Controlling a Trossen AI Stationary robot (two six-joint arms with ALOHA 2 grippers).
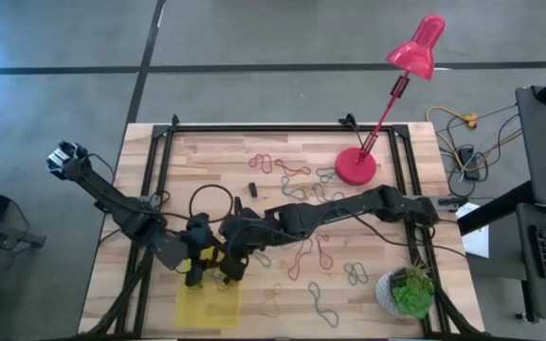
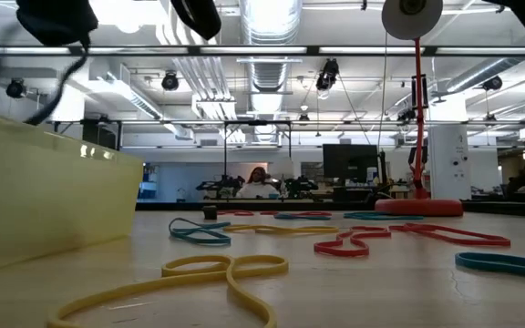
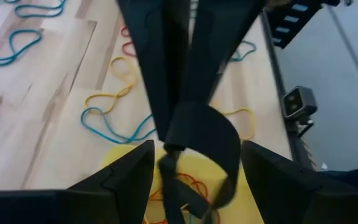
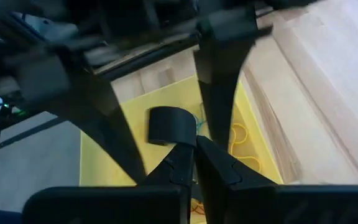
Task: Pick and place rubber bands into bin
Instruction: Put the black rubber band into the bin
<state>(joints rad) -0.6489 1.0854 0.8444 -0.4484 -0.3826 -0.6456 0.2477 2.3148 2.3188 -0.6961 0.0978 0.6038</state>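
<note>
The yellow bin (image 1: 207, 305) sits near the table's near edge, left of centre, with red and yellow bands inside (image 4: 238, 134). Many rubber bands (image 1: 297, 256) lie loose across the wood, and the low view shows yellow (image 2: 226, 269) and red ones (image 2: 372, 239) lying flat. Both grippers hang over the bin's far edge. My left gripper (image 1: 195, 270) (image 3: 197, 180) is open, its fingers wide apart either side of the right one. My right gripper (image 1: 233, 270) (image 4: 194, 155) is shut, pointing down into the bin. A thin teal strand (image 4: 199, 121) shows by its tips. My right gripper is shut above the bin, pointing down. I cannot tell whether a band is caught between its fingers, because the fingers themselves hide their tips.
A red desk lamp (image 1: 356, 166) stands at the far right and a potted plant (image 1: 410, 289) at the near right corner. A black cable loop (image 1: 211, 201) and a small dark block (image 1: 252, 187) lie beyond the grippers. A person (image 2: 258, 178) sits far off in the room.
</note>
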